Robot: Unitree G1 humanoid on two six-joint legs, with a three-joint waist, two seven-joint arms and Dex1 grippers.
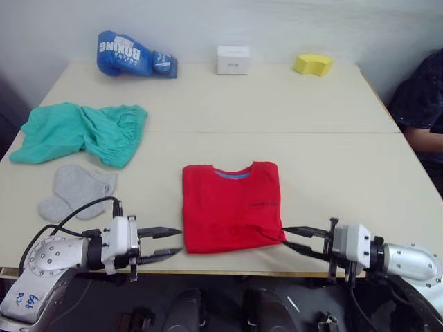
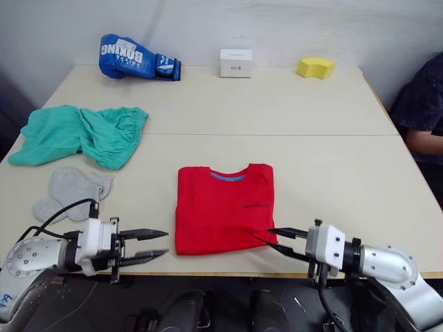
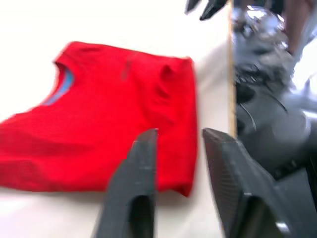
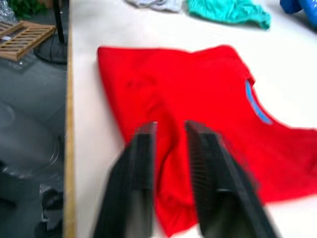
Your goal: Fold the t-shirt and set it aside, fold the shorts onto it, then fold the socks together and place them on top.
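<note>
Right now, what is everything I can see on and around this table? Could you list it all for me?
t-shirt: one, bright red with a blue collar band, folded into a rectangle at the near middle of the table.
shorts: one pair, teal-green, crumpled at the far left.
socks: a pair, light grey, lying near the left edge in front of the shorts.
boxing glove: one, blue with white lettering, back left.
box: one, white, back middle.
yellow block: one, back right.
table: one, pale beige.
person: one, dark sleeve, at the right side.
left gripper: black fingers, open, at the t-shirt's near left corner.
right gripper: black fingers, open, at the t-shirt's near right corner.
</note>
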